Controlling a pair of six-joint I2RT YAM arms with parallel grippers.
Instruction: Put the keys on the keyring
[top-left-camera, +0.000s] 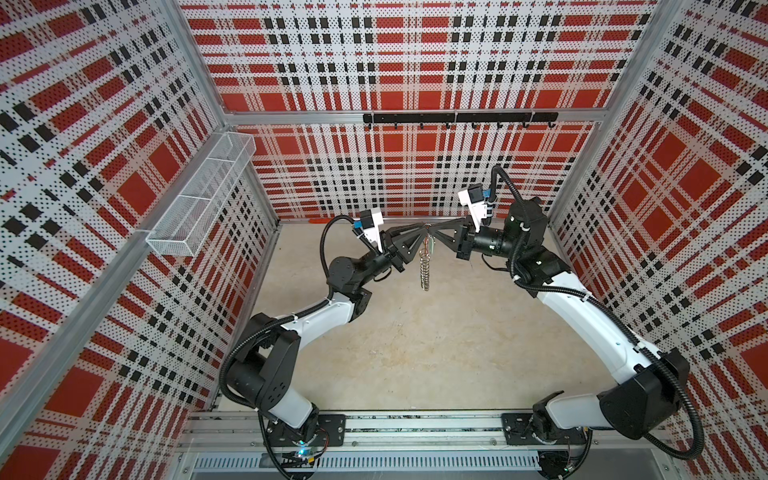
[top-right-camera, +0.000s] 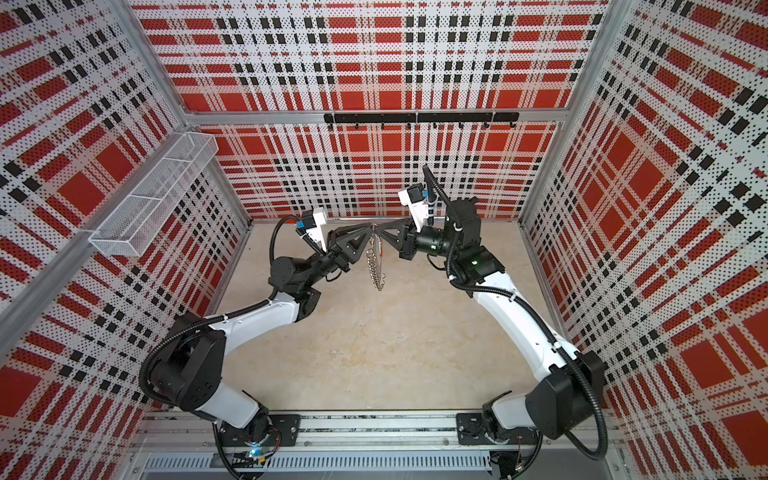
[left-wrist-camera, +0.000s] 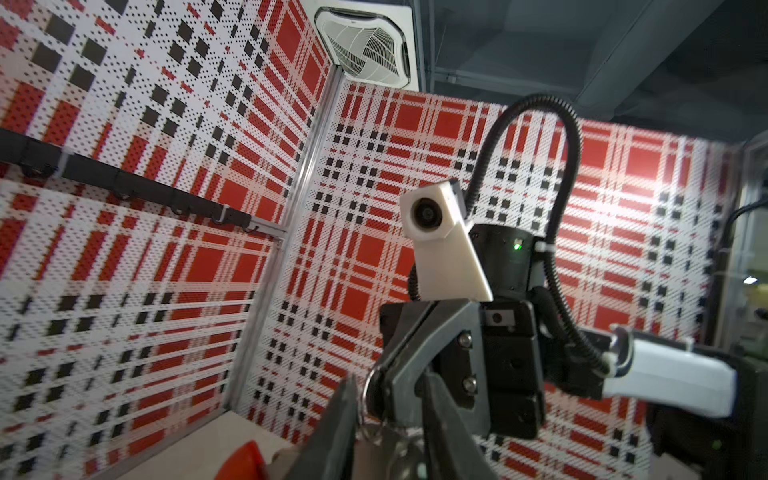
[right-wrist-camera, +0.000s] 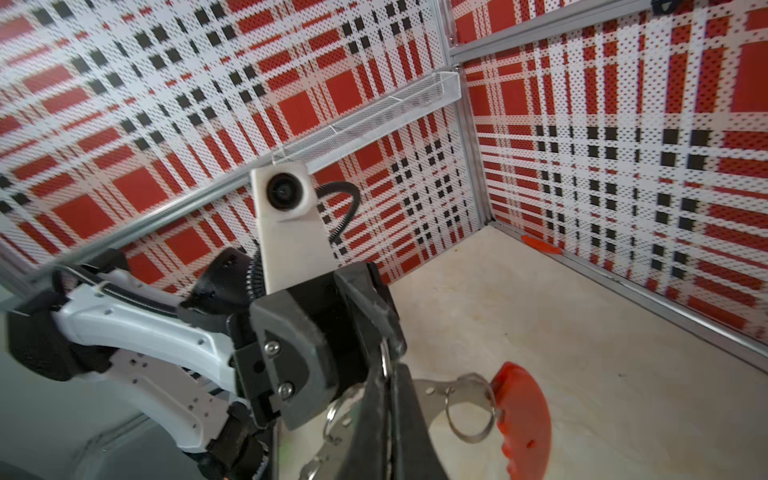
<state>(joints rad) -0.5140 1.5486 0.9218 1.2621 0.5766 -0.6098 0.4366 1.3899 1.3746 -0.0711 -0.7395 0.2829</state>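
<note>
Grey metal makes up the keyring (top-left-camera: 424, 266), which hangs in the air over the 12 o'clock part of the bench (top-left-camera: 415, 357). Both grippers meet just above it. The right gripper (top-left-camera: 435, 228) reaches in from 3 o'clock and is pinched tight on a small wire loop at the top of the keyring. The left gripper (top-left-camera: 419, 229) reaches in from 9 o'clock, its fingers (left-wrist-camera: 338, 424) a little apart. The keys (top-left-camera: 432, 246) show as a pale bit beside the hoop's top. The red piece (right-wrist-camera: 523, 415) shows in the right wrist view.

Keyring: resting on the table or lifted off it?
Lifted: the keyring hangs edge-on where left gripper and right gripper meet, clear of the table.
</note>
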